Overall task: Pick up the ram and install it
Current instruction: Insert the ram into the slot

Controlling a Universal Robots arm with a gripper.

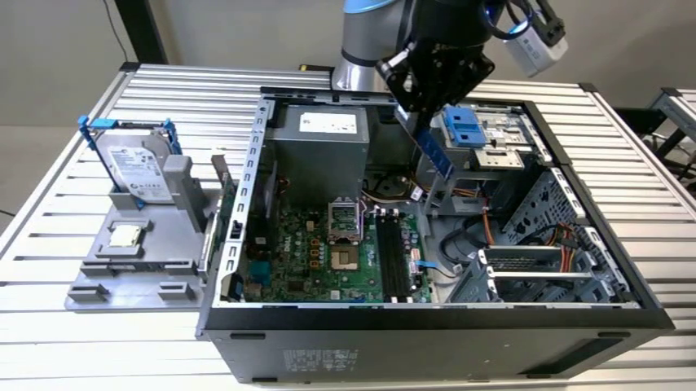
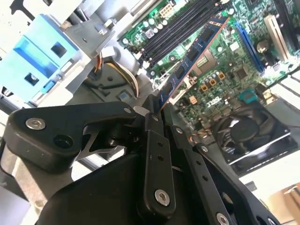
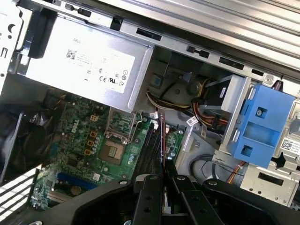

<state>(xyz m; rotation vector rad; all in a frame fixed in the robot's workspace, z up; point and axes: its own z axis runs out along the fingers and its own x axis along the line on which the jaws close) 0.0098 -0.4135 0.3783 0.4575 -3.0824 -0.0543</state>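
the gripper point(image 2: 152, 111) is clamped tight on one end of the ram point(image 2: 192, 54), which juts out tilted in the air above the black memory slots point(image 2: 180, 33) of the green motherboard point(image 2: 225, 79), inside the open computer case point(image 1: 435, 326), with the grey power supply point(image 3: 84, 61) beyond

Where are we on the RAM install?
Pickup looks done: the pincer is shut on the ram. In hand: the stick hangs inside the open case, above the motherboard. Left: seating it. It is not yet in the memory slots, which look empty.
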